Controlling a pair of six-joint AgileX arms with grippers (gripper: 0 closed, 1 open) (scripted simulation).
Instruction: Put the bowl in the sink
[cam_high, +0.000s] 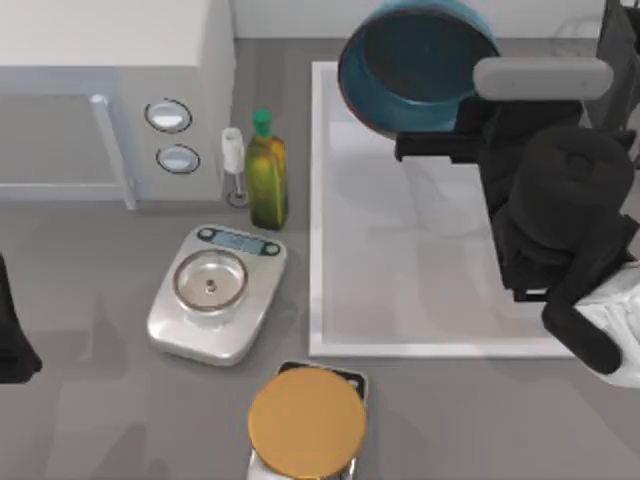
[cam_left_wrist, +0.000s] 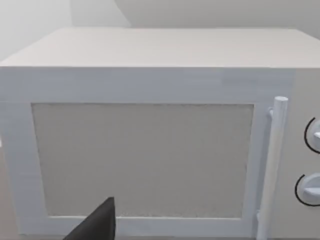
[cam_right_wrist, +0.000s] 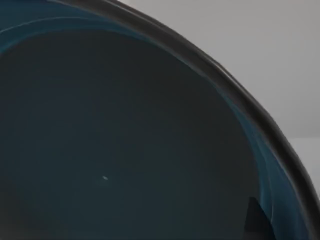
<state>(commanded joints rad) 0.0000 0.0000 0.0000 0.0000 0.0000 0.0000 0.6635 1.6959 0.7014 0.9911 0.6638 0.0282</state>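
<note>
Clamped on the bowl (cam_high: 415, 65), right gripper (cam_high: 440, 120) holds it tilted above the sink (cam_high: 318, 200), ready for lowering; left arm's jaws can't be judged.

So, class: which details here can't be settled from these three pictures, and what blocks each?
- Right gripper jaws, top view: hidden between the arm and the bowl.
- Sink right side, top view: covered by the right arm.
- Bowl's far rim, top view: cut by the edge.
- Scale display, top view: too small to read.

The bowl (cam_right_wrist: 115, 145) sits close up, its dark teal inside curving to a dark rim against pale grey.
</note>
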